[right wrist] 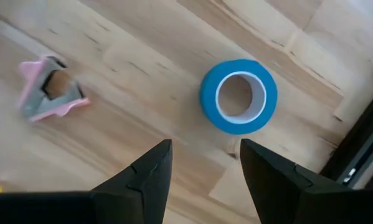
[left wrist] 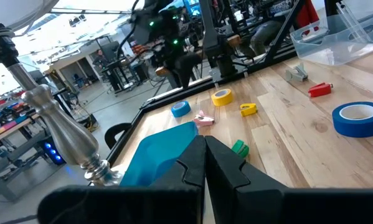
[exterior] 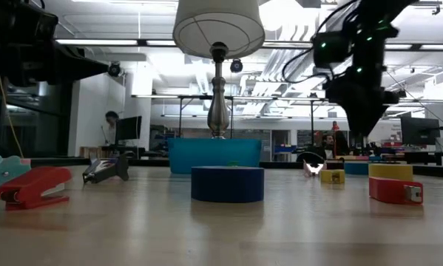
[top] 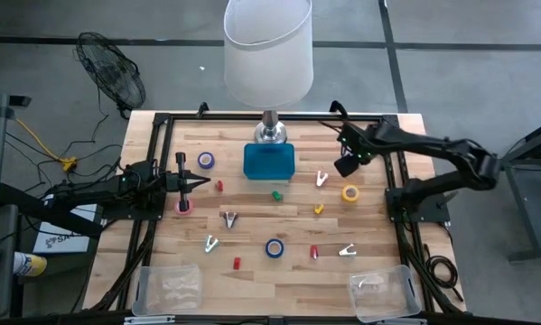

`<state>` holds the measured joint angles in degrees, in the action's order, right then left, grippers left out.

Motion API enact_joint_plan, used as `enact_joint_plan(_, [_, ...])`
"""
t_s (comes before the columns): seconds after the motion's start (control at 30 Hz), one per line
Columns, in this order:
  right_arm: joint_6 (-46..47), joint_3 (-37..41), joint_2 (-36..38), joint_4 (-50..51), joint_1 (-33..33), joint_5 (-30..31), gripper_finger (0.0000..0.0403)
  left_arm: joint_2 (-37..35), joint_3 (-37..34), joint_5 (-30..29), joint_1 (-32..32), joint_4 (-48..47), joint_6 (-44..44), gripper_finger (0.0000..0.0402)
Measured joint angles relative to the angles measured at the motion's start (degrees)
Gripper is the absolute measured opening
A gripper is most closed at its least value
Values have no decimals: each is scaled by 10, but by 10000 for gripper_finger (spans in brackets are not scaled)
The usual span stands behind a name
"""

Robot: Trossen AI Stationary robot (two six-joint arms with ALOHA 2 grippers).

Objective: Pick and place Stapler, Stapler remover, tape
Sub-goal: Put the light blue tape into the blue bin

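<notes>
almost nothing sorted: open, empty right gripper (right wrist: 202, 165) hovers over a blue ring-shaped tape roll (right wrist: 238, 96); closed, empty left gripper (top: 198, 184) waits at the table's left.

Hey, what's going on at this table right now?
A two-armed robot is sorting small office items scattered on a wooden table around a lamp. The right end effector hangs open above a blue tape roll near the table's far right edge, next to a pink staple remover, and holds nothing. The left end effector is shut and empty, waiting at the left side. Two clear bins sit at the near edge.
</notes>
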<state>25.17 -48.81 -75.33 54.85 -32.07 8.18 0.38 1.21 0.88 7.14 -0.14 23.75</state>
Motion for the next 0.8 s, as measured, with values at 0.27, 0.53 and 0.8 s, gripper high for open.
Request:
enact_joint_plan(0.27, [-20, -13, -94, 1, -27, -23, 181, 0, 0, 0, 0, 0, 0, 1])
enact_joint_plan(0.53, [-23, -13, -146, -35, -39, -21, 181, 0, 0, 0, 0, 0, 0, 1])
enact_joint_plan(0.8, [-47, -13, -158, -48, -43, 15, 181, 0, 0, 0, 0, 0, 0, 1])
